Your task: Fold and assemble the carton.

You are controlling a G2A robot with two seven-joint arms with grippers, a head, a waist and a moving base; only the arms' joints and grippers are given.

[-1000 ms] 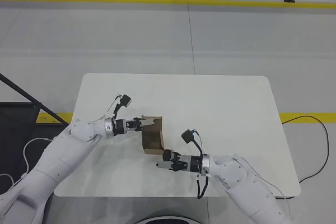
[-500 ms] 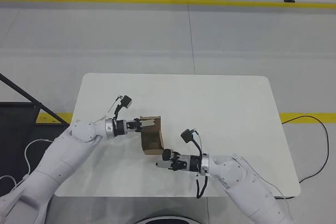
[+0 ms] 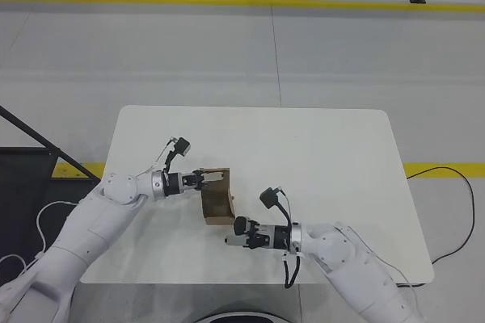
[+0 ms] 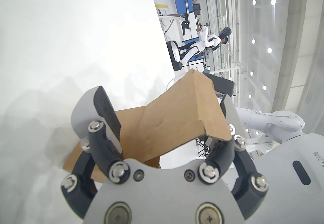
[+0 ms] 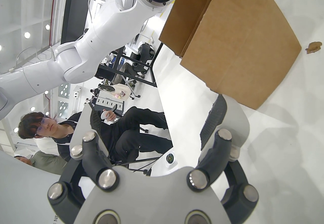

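The brown carton [image 3: 217,198] sits on the white desk [image 3: 323,161], at about 9 o'clock from the desk's middle. It is only partly folded. Its panels bend along creases, with one flap raised at its 12 o'clock end, and it is not closed into a box.

The left tool [image 3: 199,179] is at the carton's 10 o'clock corner. Its fingers [image 4: 106,106] are spread wide, and a creased panel of the carton runs up between them. The cardboard's edge touches one pad, and the other finger is partly hidden behind the panel. Whether the fingers press on the cardboard cannot be told.

The right tool [image 3: 230,239] is at the carton's 5 o'clock, just beside its near edge. Its fingers [image 5: 215,118] are also spread wide, with nothing between them, and the carton's lower corner lies just past one fingertip.

A small brown scrap [image 5: 313,47] lies on the desk near the carton's 3 o'clock side.
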